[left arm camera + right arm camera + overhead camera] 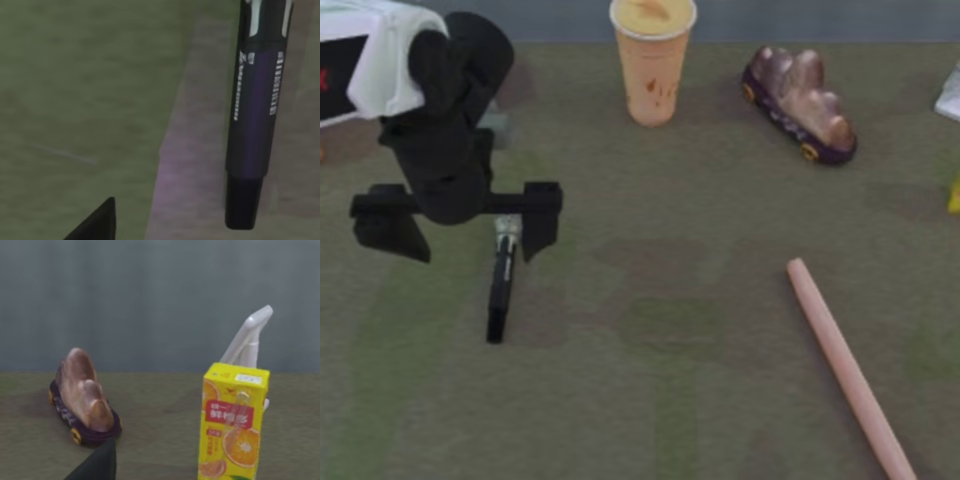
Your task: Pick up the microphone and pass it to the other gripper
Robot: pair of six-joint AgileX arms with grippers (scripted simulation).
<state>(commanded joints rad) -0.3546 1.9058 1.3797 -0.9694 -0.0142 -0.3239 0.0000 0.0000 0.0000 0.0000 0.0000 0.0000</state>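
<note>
The microphone (500, 288) lies flat on the table at the left, its silver mesh head (507, 232) toward the back and its slim black handle toward the front. My left gripper (475, 248) hovers over the head end, open wide. The head sits just inside the finger on the top view's right side (540, 215). In the left wrist view the handle (250, 125) lies in the right half of the frame, with one finger (102, 222) well apart from it. My right gripper is outside the top view. Its wrist view shows a single finger (100, 465) set off to one side, with nothing held.
An orange cup (653, 60) stands at the back centre, a bread-shaped toy car (798, 103) at the back right, and a long pink rod (847, 370) at the front right. The right wrist view shows a yellow juice box (233, 422) and a white spray bottle (248, 337).
</note>
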